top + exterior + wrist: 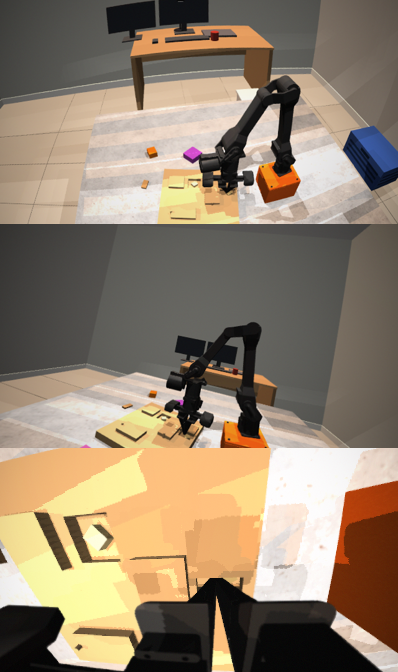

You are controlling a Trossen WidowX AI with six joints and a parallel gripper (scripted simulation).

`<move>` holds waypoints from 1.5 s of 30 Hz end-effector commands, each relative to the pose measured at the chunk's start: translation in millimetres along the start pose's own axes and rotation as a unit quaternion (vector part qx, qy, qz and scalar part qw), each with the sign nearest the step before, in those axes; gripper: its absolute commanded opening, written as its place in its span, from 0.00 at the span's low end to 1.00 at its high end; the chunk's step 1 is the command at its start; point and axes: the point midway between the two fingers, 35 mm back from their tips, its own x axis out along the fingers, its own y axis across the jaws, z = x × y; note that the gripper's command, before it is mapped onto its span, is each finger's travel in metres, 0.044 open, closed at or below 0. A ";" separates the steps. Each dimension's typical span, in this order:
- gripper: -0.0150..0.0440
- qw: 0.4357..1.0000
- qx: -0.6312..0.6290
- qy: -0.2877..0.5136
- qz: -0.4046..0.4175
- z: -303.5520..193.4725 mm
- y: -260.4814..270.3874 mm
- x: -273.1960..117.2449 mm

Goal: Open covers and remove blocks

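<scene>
The tan board (169, 199) (137, 423) (165, 478) carries raised covers: back-left (176, 182) (151, 410), middle (212, 198) (168, 432) (160, 580) and front-left (183, 213) (131, 432) (102, 645). Another cover (193, 430) is partly behind the fingers. A small pale piece (194, 184) (163, 418) (95, 537) sits in an uncovered square well. My gripper (227, 190) (185, 433) (215, 579) is shut and empty, pointing down at the board's right part, beside a recess edge the fingers partly hide. An orange block (152, 152) (152, 394), a purple block (193, 154) (180, 402) and a flat brown block (145, 184) (127, 406) rest on the table off the board.
The orange arm base (278, 183) (231, 438) (370, 563) stands right of the board. A magenta object (85, 446) is cut off at the lower edge in the exterior view. A desk (242, 40) with monitors and a blue cabinet (370, 155) stand beyond the table.
</scene>
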 end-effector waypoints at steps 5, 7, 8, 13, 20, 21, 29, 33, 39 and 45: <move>0.25 1.000 0.000 -0.001 0.002 8.4 0.5 0.2; 0.25 1.000 0.000 -0.001 0.002 10.4 0.5 0.2; 0.25 1.000 0.000 -0.001 0.002 11.4 0.4 0.2; 0.25 1.000 0.000 -0.001 0.002 16.5 0.3 0.2; 0.25 1.000 -0.001 -0.002 0.002 23.5 -0.1 0.2; 0.25 1.000 -0.001 -0.002 0.002 24.5 -0.2 0.2; 0.25 1.000 -0.001 -0.002 0.002 32.4 -0.9 0.1; 0.25 1.000 -0.001 -0.002 0.002 36.3 -1.4 0.1; 0.25 1.000 -0.001 -0.003 0.002 42.2 -2.2 0.1; 0.25 1.000 -0.001 -0.003 0.002 44.6 -2.2 -3.0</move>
